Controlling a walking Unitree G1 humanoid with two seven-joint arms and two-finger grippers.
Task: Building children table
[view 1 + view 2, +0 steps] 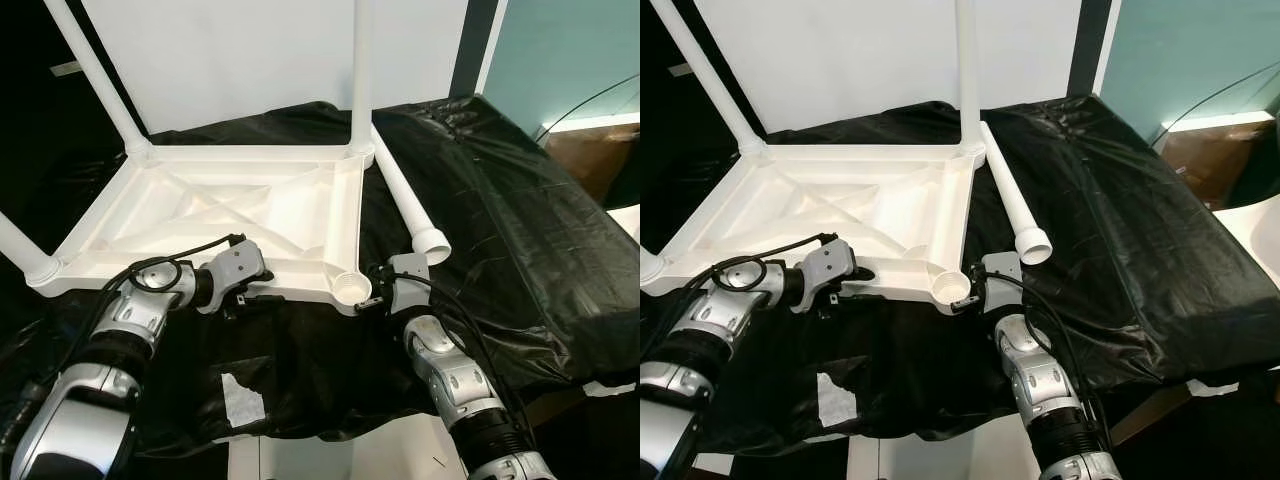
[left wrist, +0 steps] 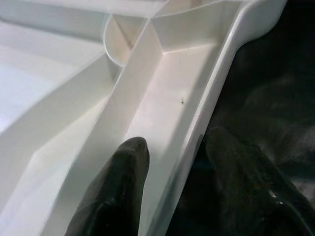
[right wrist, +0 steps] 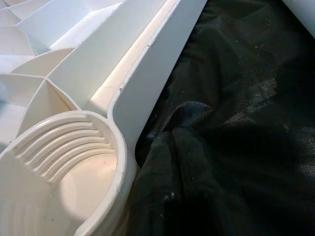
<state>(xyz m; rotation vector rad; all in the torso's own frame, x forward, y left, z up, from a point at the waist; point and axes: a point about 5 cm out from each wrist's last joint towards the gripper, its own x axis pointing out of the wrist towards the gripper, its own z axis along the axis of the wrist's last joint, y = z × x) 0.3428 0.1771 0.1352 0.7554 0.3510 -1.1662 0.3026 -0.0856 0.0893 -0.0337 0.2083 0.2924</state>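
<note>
A white plastic tabletop (image 1: 215,215) lies upside down in the centre-left of the head views, ribbed underside up, on a bench covered with black sheet (image 1: 500,210). Three legs are fitted: one (image 1: 95,70) rises from the far-left corner toward the upper left of the frame, one (image 1: 361,70) stands at the far-right corner and runs off the top edge, and one (image 1: 20,250) leaves the near-left corner at the left edge. The near-right corner has an open threaded socket (image 1: 350,287), whose ridged inside shows large in the lower left of the right wrist view (image 3: 64,167). A loose leg (image 1: 410,205) lies on the sheet just right of the tabletop, running from near the far-right corner down to its open end at centre right.

The left tool (image 2: 172,182) is at the tabletop's near rim, lower centre-left of the head view. Its fingers (image 2: 120,187) are apart and straddle the rim wall, one inside the tray-like underside, the other outside over the sheet; I cannot tell whether they press on the wall.

The right tool (image 1: 372,300) sits just right of the socket, low of centre in the frame, above the sheet. I cannot tell how its fingers stand.

A pale patch (image 1: 243,395) shows on the sheet's front drape, lower centre-left. A white wall (image 1: 250,50) fills the top of the frame.
</note>
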